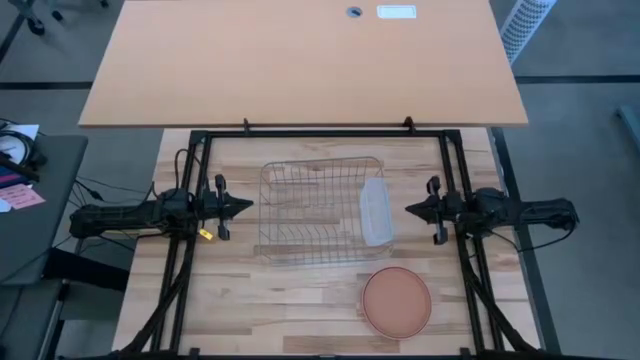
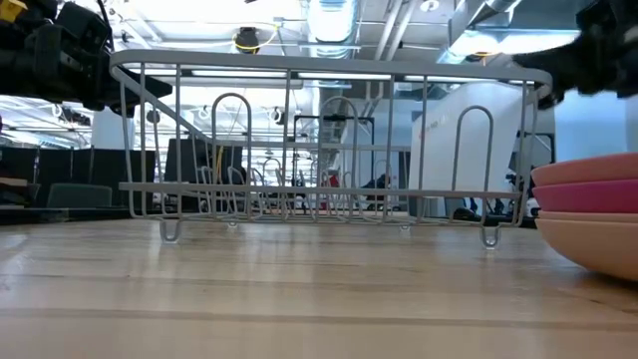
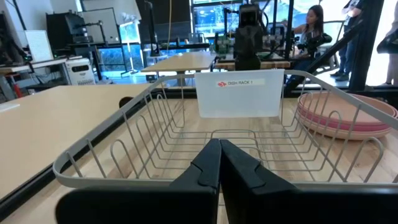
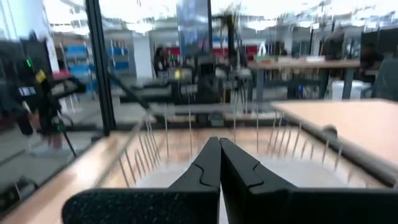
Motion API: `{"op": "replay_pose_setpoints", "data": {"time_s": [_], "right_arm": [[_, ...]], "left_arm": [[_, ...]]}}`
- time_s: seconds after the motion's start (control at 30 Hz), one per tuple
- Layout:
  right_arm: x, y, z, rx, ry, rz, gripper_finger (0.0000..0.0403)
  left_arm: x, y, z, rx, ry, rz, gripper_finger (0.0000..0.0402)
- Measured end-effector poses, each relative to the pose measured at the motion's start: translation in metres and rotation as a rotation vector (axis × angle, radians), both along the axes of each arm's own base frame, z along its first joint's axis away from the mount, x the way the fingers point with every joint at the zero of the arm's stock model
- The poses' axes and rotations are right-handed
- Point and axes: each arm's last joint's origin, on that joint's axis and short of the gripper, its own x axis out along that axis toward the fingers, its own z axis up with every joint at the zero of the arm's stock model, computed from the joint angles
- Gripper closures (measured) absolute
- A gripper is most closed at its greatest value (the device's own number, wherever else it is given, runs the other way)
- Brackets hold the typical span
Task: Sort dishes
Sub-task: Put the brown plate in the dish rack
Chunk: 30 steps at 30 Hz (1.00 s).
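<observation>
A stack of round plates [image 1: 397, 299], salmon-orange on top, rests on the wooden table near its front edge, right of centre. In the low view the stack [image 2: 590, 221] shows salmon, magenta and pale layers. In the left wrist view the plates [image 3: 346, 114] lie beyond the rack. My left gripper [image 1: 250, 207] is shut, level, at the wire rack's left side, touching nothing. My right gripper [image 1: 409, 209] is shut, level, at the rack's right side, also touching nothing. Both wrist views show the shut fingertips [image 3: 219, 144] [image 4: 219, 142].
A wire dish rack [image 1: 322, 212] stands mid-table between the grippers. A translucent rectangular tub [image 1: 374, 211] stands at its right end. A second tabletop [image 1: 300, 60] lies beyond the far edge. A black frame [image 1: 325, 131] borders the workspace. People sit in the room behind.
</observation>
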Motion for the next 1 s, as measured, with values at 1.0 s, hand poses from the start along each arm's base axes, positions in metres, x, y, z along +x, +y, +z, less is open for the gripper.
{"op": "replay_pose_setpoints", "data": {"time_s": [1.0], "right_arm": [[0.004,-0.001,0.296,-0.151,0.076,-0.029,0.0397]], "left_arm": [[0.000,0.000,0.000,0.000,-0.001,0.000,0.0402]]}}
